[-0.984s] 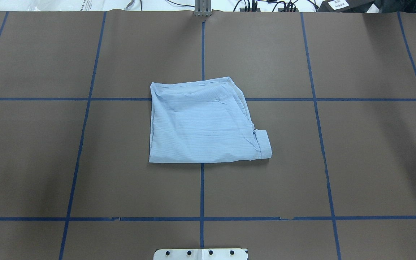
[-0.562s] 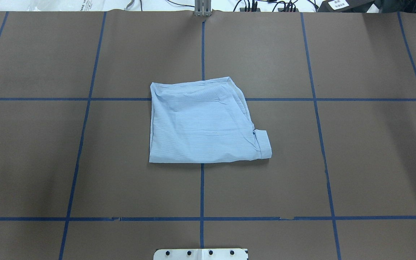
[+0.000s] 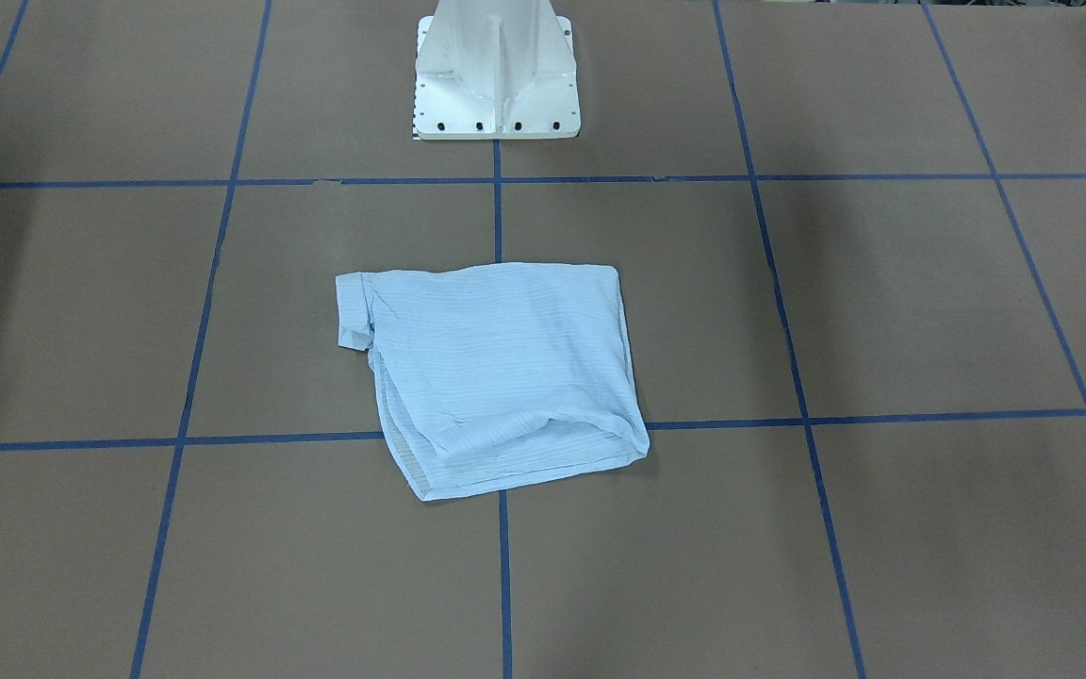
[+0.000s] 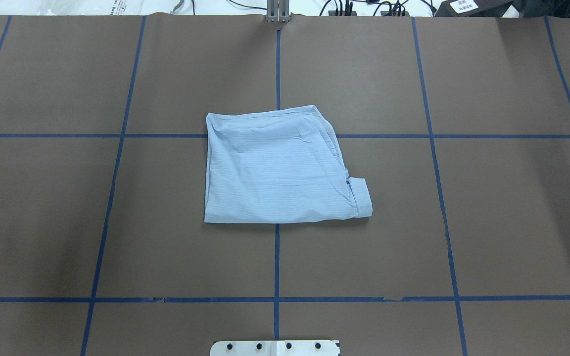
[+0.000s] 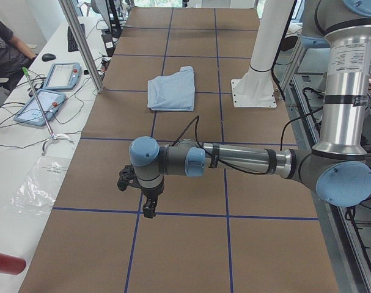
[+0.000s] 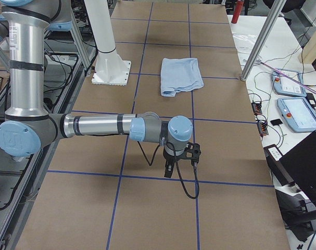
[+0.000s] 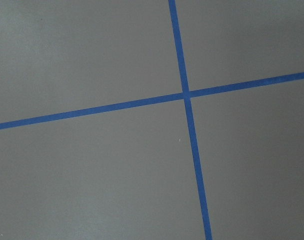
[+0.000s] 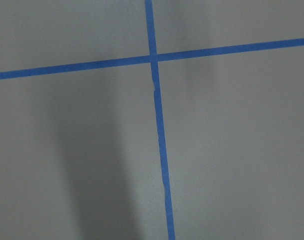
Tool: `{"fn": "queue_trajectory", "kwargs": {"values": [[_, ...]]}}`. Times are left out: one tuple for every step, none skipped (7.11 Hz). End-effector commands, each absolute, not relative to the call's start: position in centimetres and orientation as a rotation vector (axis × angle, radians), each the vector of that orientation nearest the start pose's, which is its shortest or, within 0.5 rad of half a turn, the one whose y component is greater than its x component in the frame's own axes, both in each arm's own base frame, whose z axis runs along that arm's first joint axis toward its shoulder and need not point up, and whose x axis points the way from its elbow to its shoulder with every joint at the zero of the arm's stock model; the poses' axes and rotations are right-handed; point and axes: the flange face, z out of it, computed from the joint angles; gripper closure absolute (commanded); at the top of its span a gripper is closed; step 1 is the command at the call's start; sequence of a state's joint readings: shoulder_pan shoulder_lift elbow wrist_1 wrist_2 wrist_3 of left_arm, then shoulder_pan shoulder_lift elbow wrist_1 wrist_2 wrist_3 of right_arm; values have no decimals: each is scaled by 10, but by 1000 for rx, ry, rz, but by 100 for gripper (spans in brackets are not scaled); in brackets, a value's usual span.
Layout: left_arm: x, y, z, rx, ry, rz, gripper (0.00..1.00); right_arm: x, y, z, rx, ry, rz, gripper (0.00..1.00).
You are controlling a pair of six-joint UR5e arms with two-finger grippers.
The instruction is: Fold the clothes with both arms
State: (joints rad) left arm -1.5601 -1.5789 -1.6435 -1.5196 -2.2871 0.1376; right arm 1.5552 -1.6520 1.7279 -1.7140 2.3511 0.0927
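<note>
The pale-blue striped shirt (image 4: 280, 168) lies folded into a rough square at the middle of the brown table, with a sleeve cuff (image 4: 360, 198) poking out at its near right corner. It also shows in the front-facing view (image 3: 505, 368) and in both side views (image 5: 171, 91) (image 6: 181, 75). My left gripper (image 5: 148, 210) hangs over bare table far off to the left of the shirt. My right gripper (image 6: 168, 172) hangs over bare table far off to its right. I cannot tell if either is open or shut. Both wrist views show only table and tape.
Blue tape lines (image 4: 276, 257) divide the brown table (image 4: 512, 222) into squares. The white pedestal base (image 3: 496, 66) stands at the robot's side of the table. Tablets (image 5: 57, 76), cables and a metal post (image 5: 81, 46) are beyond the far edge, where a person (image 5: 5, 43) sits.
</note>
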Motion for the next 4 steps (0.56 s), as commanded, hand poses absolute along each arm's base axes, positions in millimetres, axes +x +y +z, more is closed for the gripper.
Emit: {"fn": "queue_trajectory", "kwargs": {"values": [[-62,-497,630,71,716,152,0,71,-447,639,-91,-778,120,0],[-62,-497,630,71,717,152,0,74,-446,639,-88,-783,127,0],[-62,-496,631,68,716,151,0,74,-442,645,-101,-794,132,0],[-62,-496,633,65,717,149,0,76,-442,645,-92,-796,121,0]]}}
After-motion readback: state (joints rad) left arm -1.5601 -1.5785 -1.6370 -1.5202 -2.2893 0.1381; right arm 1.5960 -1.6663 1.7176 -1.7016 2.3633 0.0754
